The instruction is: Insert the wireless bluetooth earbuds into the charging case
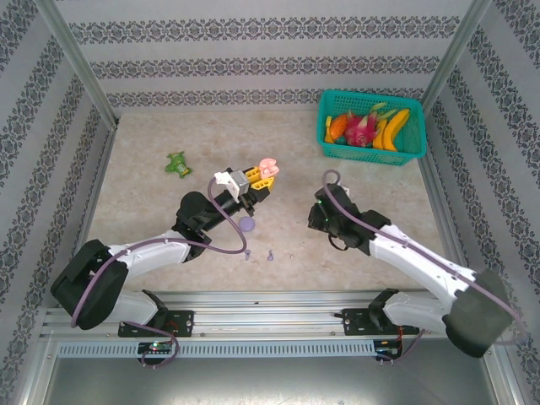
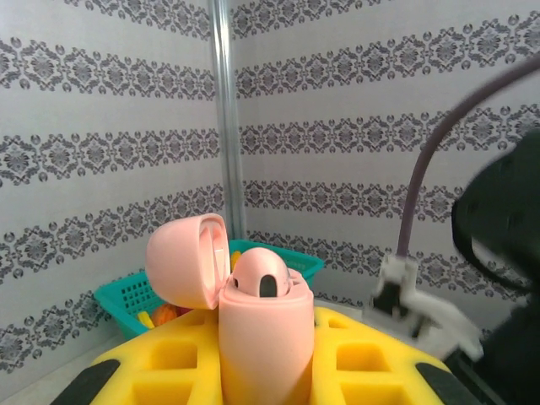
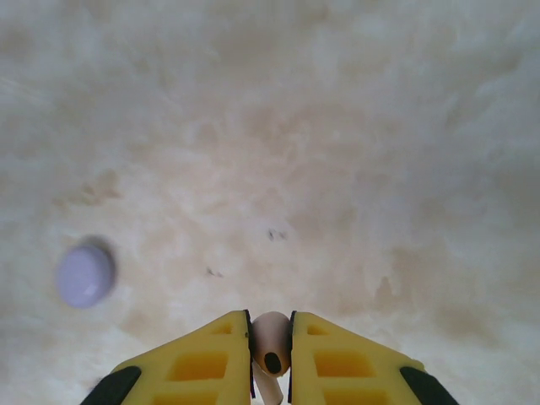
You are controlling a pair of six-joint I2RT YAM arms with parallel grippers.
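A pale pink earbud [image 3: 272, 342], tiny and likely light and slick, sits pinched by its bulb in my right gripper [image 3: 270, 321] above the table [image 3: 354, 152]. To the left, my left gripper [image 2: 266, 359] clamps the open pink case [image 2: 257, 308] upright.

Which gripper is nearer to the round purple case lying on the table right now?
Left. The left gripper, holding the open pink case, hangs just beyond the purple case; the right gripper, pinching a pale pink earbud, sits well off to its right.
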